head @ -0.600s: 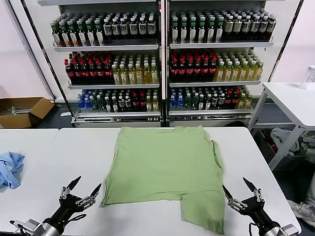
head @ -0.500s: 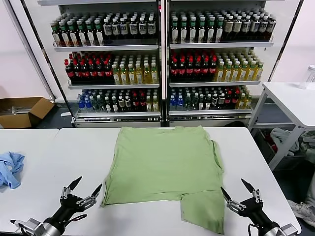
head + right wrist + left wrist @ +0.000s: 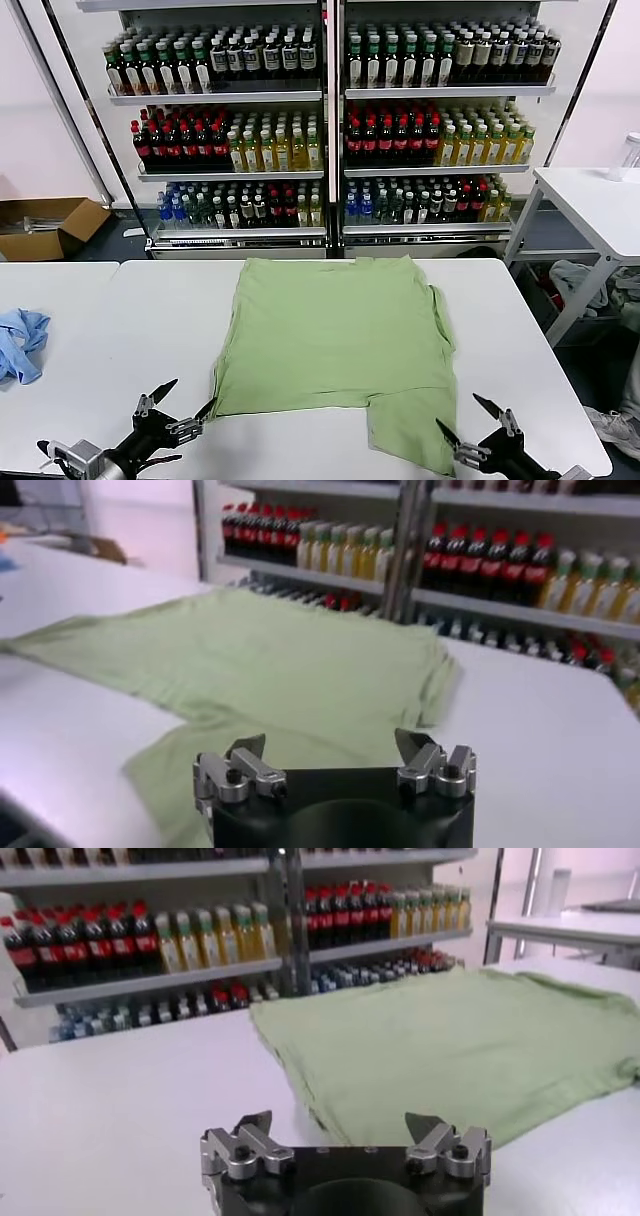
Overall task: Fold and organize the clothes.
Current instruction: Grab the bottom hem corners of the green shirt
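The light green shirt [image 3: 335, 335] lies flat and partly folded on the white table [image 3: 120, 330], with a narrower flap reaching toward the front right. Its collar, buttons and logo are hidden. It also shows in the left wrist view [image 3: 450, 1043] and the right wrist view [image 3: 270, 660]. My left gripper [image 3: 183, 407] is open and empty, low at the front left, just off the shirt's front left corner. My right gripper [image 3: 468, 423] is open and empty at the front right, at the flap's right edge.
A light blue cloth [image 3: 20, 342] lies at the table's left edge. Drink coolers full of bottles [image 3: 330, 110] stand behind the table. A second white table [image 3: 590, 200] stands at the right, and a cardboard box [image 3: 45, 225] sits on the floor at the left.
Both grippers have drawn back toward the table's front edge and sit lower in the head view. The shirt has not moved.
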You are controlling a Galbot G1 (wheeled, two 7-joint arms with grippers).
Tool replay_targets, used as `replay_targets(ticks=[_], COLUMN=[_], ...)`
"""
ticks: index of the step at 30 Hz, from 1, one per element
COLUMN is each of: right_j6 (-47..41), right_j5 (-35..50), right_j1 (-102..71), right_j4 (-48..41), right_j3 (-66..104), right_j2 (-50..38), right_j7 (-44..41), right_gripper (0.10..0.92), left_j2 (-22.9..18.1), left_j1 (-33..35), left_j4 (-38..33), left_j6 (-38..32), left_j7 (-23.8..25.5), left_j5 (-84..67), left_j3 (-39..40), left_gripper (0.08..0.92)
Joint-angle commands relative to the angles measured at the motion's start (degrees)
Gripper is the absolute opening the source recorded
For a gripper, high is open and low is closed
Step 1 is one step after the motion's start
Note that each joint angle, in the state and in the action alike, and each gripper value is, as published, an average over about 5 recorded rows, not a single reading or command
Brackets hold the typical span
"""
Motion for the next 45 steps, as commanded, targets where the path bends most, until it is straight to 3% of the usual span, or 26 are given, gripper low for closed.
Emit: replay_targets(ticks=[1, 8, 11, 17, 25, 34, 38, 45], right_j6=[-0.89, -0.66, -0.66, -0.35, -0.27, 0.37, 1.09, 3.54], right_j5=[-0.61, -2.43, -2.54, -2.15, -1.66, -1.15, -0.54, 2.98], right_j1=[-3.16, -3.25, -3.05, -3.05, -2.63, -2.43, -2.31, -1.27], right_j4=[0.18, -0.71, -0.79, -0.72, -0.76, -1.00, -1.04, -1.11], right_j3=[-0.80, -3.37, -4.17, -4.39, -4.34, -4.13, -4.21, -4.92], right_j2=[-2.07, -0.40, 0.29, 0.84, 0.73, 0.91, 1.12, 1.64], right_j7=[-0.48, -0.34, -0.14, 0.07, 0.47, 0.59, 0.59, 0.62], right_gripper=[0.823, 0.821, 0.775, 0.602, 0.368, 0.128, 0.108, 0.109], left_j2=[4.05, 4.15, 4.28, 4.45, 3.73, 2.54, 1.95, 1.56], left_j1=[-5.28, -8.11, -8.61, -8.14, -5.12, -5.10, -5.61, -5.88], left_j4=[2.85, 6.51, 7.55, 8.08, 4.98, 4.90, 4.93, 4.78], left_j6=[3.23, 3.62, 3.60, 4.94, 6.09, 6.38, 6.22, 6.06], left_j7=[-1.96, -1.90, -1.56, -1.75, -0.97, -0.63, -0.99, -1.16], left_j5=[-1.09, -1.81, -2.07, -2.45, -2.92, -1.62, -2.15, -2.39], left_j3=[4.60, 7.00, 7.42, 7.19, 7.61, 9.36, 9.94, 10.16], left_gripper=[0.823, 0.823, 0.823, 0.806, 0.663, 0.645, 0.583, 0.387])
